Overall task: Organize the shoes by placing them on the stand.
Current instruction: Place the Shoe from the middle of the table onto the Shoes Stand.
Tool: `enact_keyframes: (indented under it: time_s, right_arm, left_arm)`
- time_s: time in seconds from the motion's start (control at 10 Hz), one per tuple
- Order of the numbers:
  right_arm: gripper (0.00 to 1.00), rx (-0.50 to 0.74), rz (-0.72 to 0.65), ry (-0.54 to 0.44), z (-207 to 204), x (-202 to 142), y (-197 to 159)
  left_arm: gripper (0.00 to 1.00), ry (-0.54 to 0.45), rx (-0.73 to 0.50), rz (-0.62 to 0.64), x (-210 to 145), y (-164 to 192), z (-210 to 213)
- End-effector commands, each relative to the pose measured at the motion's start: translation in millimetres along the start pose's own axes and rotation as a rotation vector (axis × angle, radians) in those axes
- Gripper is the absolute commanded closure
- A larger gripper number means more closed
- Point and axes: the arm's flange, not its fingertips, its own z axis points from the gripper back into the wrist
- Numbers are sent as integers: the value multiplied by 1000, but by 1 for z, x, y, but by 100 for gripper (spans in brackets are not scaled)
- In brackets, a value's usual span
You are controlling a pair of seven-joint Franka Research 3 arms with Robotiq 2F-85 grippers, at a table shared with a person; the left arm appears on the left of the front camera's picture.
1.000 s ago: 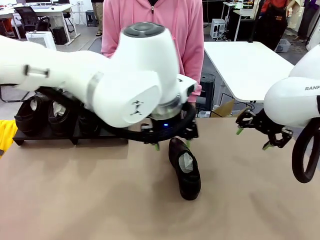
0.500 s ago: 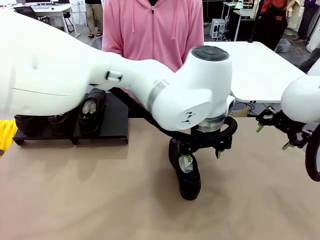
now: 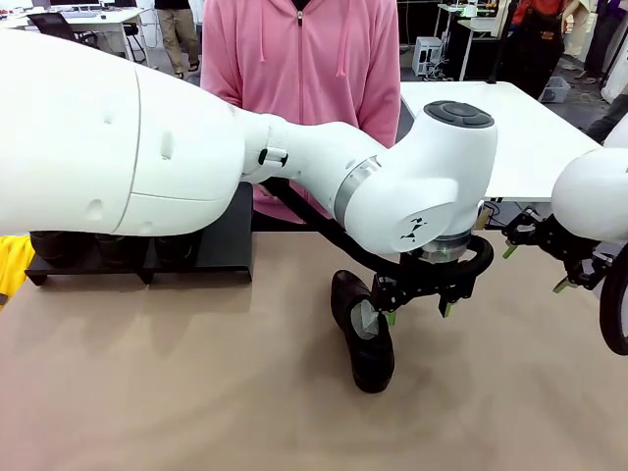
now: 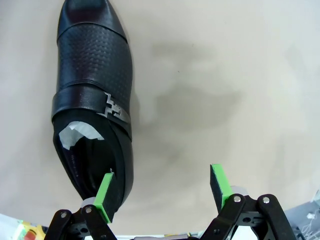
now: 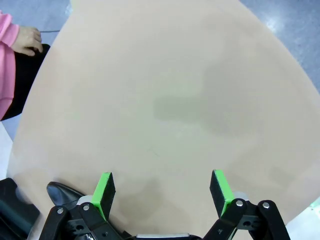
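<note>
Left claw [image 4: 162,187] open beside shoe [image 4: 93,105]

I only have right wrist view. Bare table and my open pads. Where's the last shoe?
Observer: The shoe lies mid-table under the left gripper.
Operator: Gripped?
Observer: No. In the left wrist view the left gripper's fingers stand open; one pad is beside the heel, the other over bare table.
Operator: Room on the stand?
Observer: The stand shows a bare stretch at its right end.
</note>
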Motion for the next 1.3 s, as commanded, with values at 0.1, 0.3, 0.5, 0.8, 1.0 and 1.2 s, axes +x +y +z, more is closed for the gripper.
enact_keyframes:
  time_s: [0.1,0.3,0.5,0.8,1.0,1.2]
  right_arm:
    - [0,7,11,-9,2,1,1]
    - [0,7,11,-9,2,1,1]
    - [0,7,11,-9,2,1,1]
    - [0,7,11,-9,2,1,1]
    - [0,7,11,-9,2,1,1]
    - [0,7,11,-9,2,1,1]
  left_arm:
    - [7,-8,41,6,-1,0,-3]
    - [7,2,52,-19,3,4,-9]
    - [7,19,51,-46,6,12,-17]
    - [7,49,21,-86,13,26,-34]
    - [7,67,9,-98,18,34,-43]
    - [10,88,9,-111,19,35,-47]
